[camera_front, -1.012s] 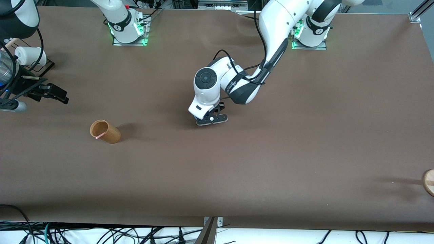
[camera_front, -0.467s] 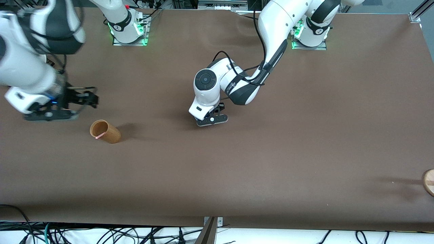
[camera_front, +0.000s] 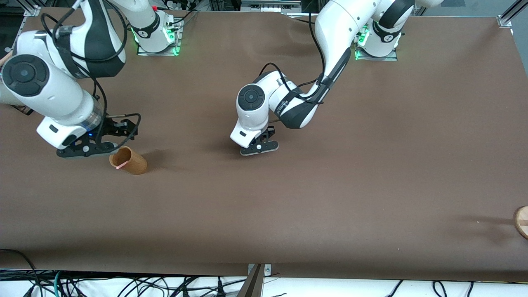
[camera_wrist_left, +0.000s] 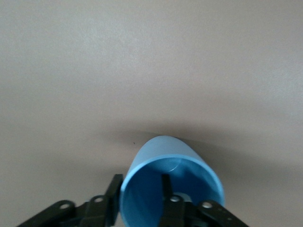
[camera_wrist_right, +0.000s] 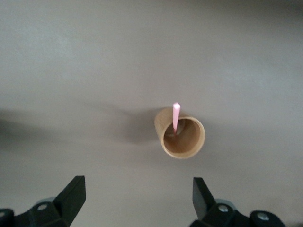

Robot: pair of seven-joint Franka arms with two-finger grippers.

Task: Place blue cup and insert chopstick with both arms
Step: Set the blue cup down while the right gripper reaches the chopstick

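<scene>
The blue cup point(camera_wrist_left: 163, 153) stands upright on the brown table mat near the table's middle; in the front view the left hand hides it. My left gripper point(camera_front: 259, 147) point(camera_wrist_left: 140, 189) is low over it and open. One finger is inside the rim, the other finger point(camera_wrist_left: 113, 194) is outside, and neither presses the wall. The pale-pink chopstick point(camera_front: 121, 166) point(camera_wrist_right: 175, 117) leans in a tan wooden cup point(camera_front: 128, 161) point(camera_wrist_right: 182, 139) toward the right arm's end. My right gripper point(camera_front: 87, 149) point(camera_wrist_right: 138, 189) hangs open beside the wooden cup, holding nothing.
A round wooden piece point(camera_front: 522, 222) pokes in at the edge of the front view at the left arm's end of the table. Brown mat point(camera_front: 330, 198) covers the whole table, with cables along the front edge.
My right arm has swung in from its end of the table to hang beside the wooden cup. My left gripper's jaws have parted off the blue cup's wall.
</scene>
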